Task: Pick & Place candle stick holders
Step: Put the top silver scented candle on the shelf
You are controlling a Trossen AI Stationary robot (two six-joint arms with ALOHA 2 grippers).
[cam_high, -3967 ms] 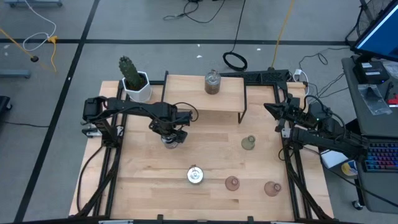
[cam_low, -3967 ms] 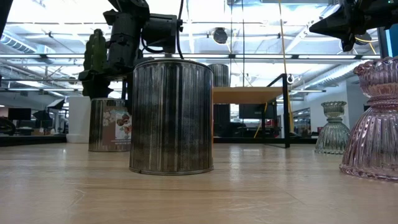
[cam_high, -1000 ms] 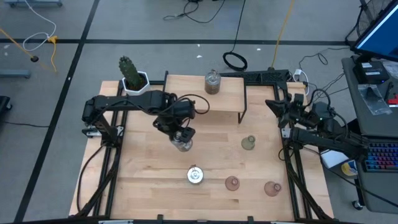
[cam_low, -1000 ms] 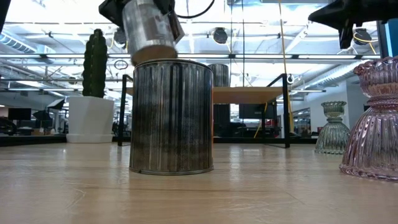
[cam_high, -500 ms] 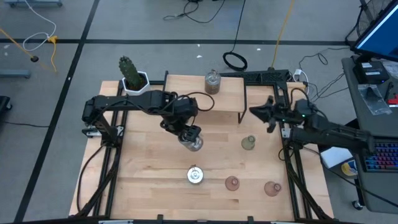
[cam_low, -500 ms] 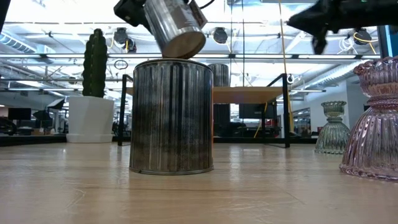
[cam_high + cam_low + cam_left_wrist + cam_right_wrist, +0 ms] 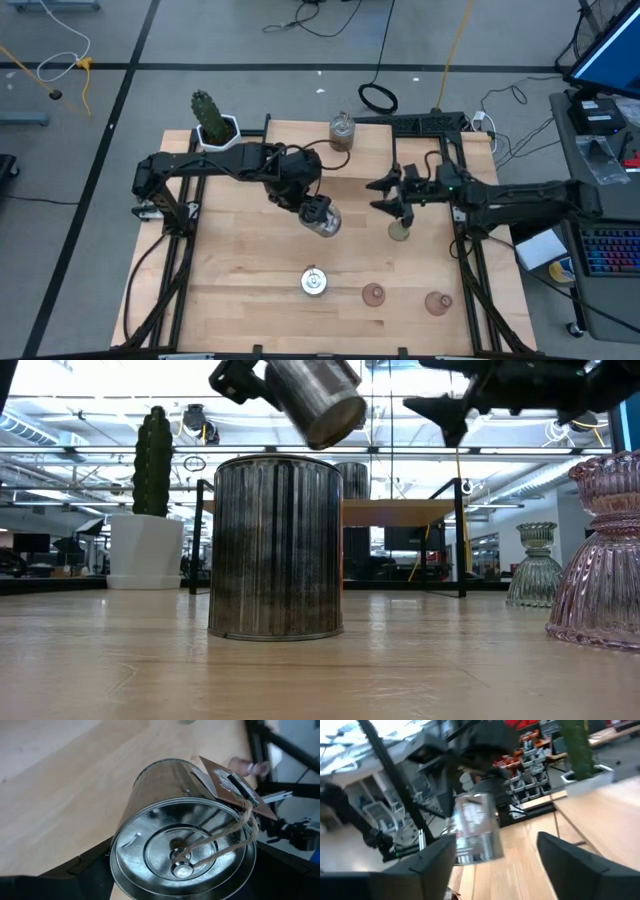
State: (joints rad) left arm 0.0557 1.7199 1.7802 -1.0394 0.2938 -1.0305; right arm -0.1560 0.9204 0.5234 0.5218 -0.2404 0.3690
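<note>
Silvery smooth metal fills my left gripper (image 7: pixel 318 213): a round candle stick holder (image 7: pixel 324 219) sits clamped between its two dark fingers (image 7: pixel 85 870), lifted off the table (image 7: pixel 230 270) and tilted, above the middle of the wood. In the left wrist view I look straight into the held holder's shiny lid, with a loop of twine and a brown paper tag hanging off it. From the low view the same tin hangs slanted in the air above a second silvery holder (image 7: pixel 276 546), which stands upright on the table near the front edge.

My right gripper (image 7: pixel 390 196) reaches in from the right side, with nothing between its fingers, which stand apart; in the right wrist view the two dark fingers (image 7: pixel 575 862) frame the held tin from a short way off, not touching it. This gripper hovers high above the pale green bell-shaped holder (image 7: pixel 400 231), which stands on the wood.

A third silvery holder (image 7: pixel 342 132) stands on the raised shelf (image 7: pixel 360 165) at the back. The two pink glass holders (image 7: pixel 373 294) (image 7: pixel 437 301) stand near the front right, close to each other. A cactus in a white pot (image 7: pixel 217 130) stands at the back left corner
</note>
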